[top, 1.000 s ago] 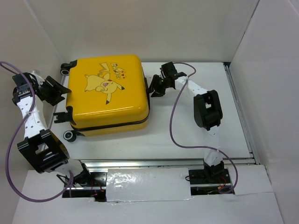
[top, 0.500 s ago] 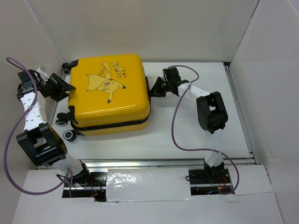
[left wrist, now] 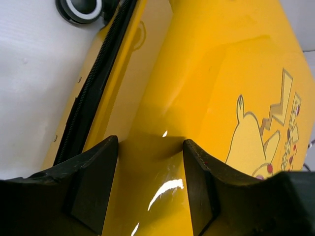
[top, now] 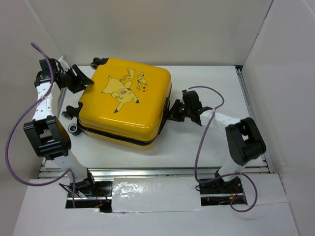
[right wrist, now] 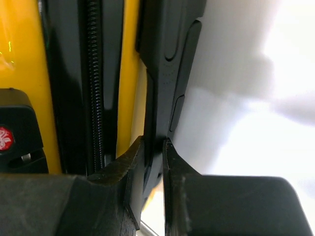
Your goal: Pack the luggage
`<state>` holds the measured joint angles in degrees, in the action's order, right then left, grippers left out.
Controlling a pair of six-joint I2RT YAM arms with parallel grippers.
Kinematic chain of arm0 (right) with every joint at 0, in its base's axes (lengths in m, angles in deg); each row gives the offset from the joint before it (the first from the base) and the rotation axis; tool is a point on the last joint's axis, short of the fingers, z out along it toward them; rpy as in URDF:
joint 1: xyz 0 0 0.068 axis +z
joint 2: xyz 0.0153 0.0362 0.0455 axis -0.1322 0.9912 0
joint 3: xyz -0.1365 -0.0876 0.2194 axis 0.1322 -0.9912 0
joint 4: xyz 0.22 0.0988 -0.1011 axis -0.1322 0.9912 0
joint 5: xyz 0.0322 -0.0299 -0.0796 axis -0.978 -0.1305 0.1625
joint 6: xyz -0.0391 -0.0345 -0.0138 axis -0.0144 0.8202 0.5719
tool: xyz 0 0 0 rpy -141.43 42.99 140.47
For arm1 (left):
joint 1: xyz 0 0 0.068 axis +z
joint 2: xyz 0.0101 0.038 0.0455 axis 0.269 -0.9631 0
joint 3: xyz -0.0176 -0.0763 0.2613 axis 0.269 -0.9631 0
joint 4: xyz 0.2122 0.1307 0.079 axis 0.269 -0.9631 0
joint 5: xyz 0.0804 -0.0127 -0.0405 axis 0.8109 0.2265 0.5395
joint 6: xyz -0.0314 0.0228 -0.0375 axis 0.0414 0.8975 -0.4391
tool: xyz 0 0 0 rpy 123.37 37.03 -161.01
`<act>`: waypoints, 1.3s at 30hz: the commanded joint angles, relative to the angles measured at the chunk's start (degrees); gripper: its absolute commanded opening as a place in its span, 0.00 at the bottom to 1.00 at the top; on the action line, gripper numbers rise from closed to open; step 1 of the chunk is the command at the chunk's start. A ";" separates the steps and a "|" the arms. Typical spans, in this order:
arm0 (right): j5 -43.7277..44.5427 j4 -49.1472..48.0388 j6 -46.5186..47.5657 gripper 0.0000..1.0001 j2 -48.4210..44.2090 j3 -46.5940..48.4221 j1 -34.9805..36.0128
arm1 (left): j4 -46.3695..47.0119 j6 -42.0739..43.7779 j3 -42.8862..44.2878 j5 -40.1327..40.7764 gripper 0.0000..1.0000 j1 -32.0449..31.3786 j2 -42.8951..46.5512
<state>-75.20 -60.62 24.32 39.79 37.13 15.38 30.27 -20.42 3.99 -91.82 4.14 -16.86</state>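
The luggage [top: 125, 105] is a shut yellow suitcase with a Pikachu cartoon on its lid, lying flat and turned at an angle on the white table [top: 197, 147]. My left gripper [top: 84, 83] is open at its far left corner, fingers resting against the glossy shell [left wrist: 206, 73] beside the black zip [left wrist: 93, 83]; in the left wrist view the gripper [left wrist: 150, 143] holds nothing. My right gripper [top: 173, 111] is at the suitcase's right side. In the right wrist view it [right wrist: 153, 145] is shut on the black handle [right wrist: 167, 59], next to the yellow shell edge [right wrist: 130, 73].
Black wheels [top: 74, 129] stick out on the suitcase's left side, one more at the far corner [top: 96, 63]. White walls stand close on the left, back and right. A metal rail [top: 157, 172] runs along the front edge. Purple cables loop from both arms.
The suitcase has turned clockwise and shifted right. My right gripper has moved nearer and right with the handle. My left gripper has moved farther back along the left corner.
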 commanded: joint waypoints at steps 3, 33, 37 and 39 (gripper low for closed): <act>0.75 2.96 -1.40 0.00 -12.63 -13.13 8.38 | -5.16 1.61 11.08 -3.92 0.66 -6.64 -9.05; 7.65 26.59 5.09 0.00 -6.40 21.02 -14.63 | -16.50 -21.31 -35.55 26.84 0.00 1.25 49.56; -2.74 27.83 8.78 0.00 7.09 37.82 -13.76 | -13.27 -23.00 -42.50 22.72 0.00 1.70 48.61; -7.65 27.05 9.84 0.00 11.06 40.20 -12.79 | -9.93 -23.70 -44.26 21.05 0.00 1.79 46.50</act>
<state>-71.55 -33.76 30.94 48.60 72.56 1.09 15.01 -40.94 -39.24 -68.50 5.56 31.01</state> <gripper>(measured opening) 0.005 0.029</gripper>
